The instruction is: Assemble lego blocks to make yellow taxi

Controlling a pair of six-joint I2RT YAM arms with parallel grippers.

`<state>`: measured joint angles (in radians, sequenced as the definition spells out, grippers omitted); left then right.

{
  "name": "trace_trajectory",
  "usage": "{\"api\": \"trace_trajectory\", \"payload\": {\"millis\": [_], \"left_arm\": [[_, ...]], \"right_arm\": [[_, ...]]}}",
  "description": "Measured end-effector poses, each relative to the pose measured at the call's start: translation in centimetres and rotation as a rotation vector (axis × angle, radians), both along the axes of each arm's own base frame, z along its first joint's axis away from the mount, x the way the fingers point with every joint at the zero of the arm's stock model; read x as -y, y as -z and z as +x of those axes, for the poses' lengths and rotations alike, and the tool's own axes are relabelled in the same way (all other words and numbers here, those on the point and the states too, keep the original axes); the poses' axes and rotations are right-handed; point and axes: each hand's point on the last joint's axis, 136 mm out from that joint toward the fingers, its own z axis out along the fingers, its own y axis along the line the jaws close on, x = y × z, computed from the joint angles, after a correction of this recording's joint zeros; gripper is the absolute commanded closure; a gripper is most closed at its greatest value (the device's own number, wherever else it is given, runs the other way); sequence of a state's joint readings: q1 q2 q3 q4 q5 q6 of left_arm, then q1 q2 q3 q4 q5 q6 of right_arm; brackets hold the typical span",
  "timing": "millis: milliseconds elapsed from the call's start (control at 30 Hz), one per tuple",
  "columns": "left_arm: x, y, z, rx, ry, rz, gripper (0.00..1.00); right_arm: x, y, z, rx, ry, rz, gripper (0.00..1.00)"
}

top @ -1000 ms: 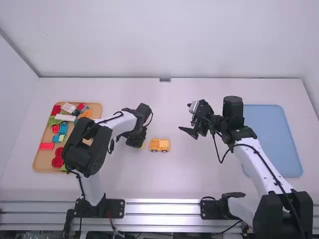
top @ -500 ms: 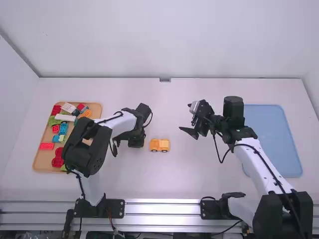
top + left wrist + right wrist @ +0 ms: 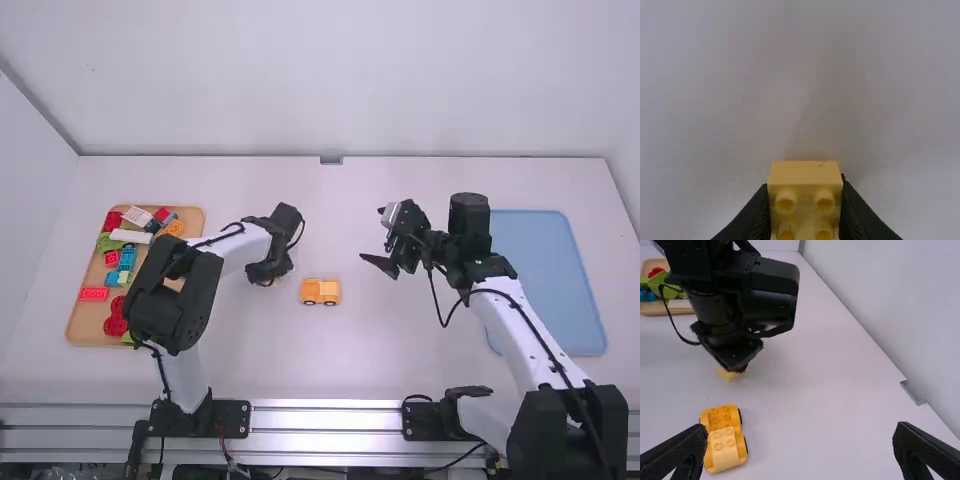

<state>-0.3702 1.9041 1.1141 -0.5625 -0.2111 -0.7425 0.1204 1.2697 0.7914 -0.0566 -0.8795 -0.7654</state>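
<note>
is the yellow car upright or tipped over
Upright: the yellow car sits wheels down on the table in the high view, and its studs face up in the right wrist view.

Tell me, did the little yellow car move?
No. In the high view, the yellow car is in the same spot, well left of the blue tray.

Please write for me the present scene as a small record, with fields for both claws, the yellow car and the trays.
left claw: closed on a yellow brick, left of the car
right claw: open and empty, right of the car
car: yellow-orange, with black wheels, standing on the table
wooden tray: at the left, with bricks of mixed colours
blue tray: at the right
</note>
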Motion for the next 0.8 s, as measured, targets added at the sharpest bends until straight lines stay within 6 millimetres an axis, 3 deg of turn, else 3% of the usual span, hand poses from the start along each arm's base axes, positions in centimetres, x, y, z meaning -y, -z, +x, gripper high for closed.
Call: {"api": "trace_trajectory", "payload": {"millis": [133,400,567,800], "left_arm": [[-0.1,0.2,-1.9,-0.174,0.624,0.083,0.98],[-0.1,0.3,-2.4,-0.318,1.536,0.191,0.98],[0.8,0.4,-2.9,-0.327,1.884,0.177,0.98],[3.0,0.5,-2.8,-0.214,2.1,0.117,0.98]], "right_arm": [[0.0,0.0,0.0,0.002,0.0,0.0,0.02],[0.2,-0.2,0.6,0.027,0.022,-0.013,0.01],[0.2,-0.2,0.6,0.025,0.022,-0.012,0.01],[0.2,-0.2,0.6,0.025,0.023,-0.012,0.02]]}}
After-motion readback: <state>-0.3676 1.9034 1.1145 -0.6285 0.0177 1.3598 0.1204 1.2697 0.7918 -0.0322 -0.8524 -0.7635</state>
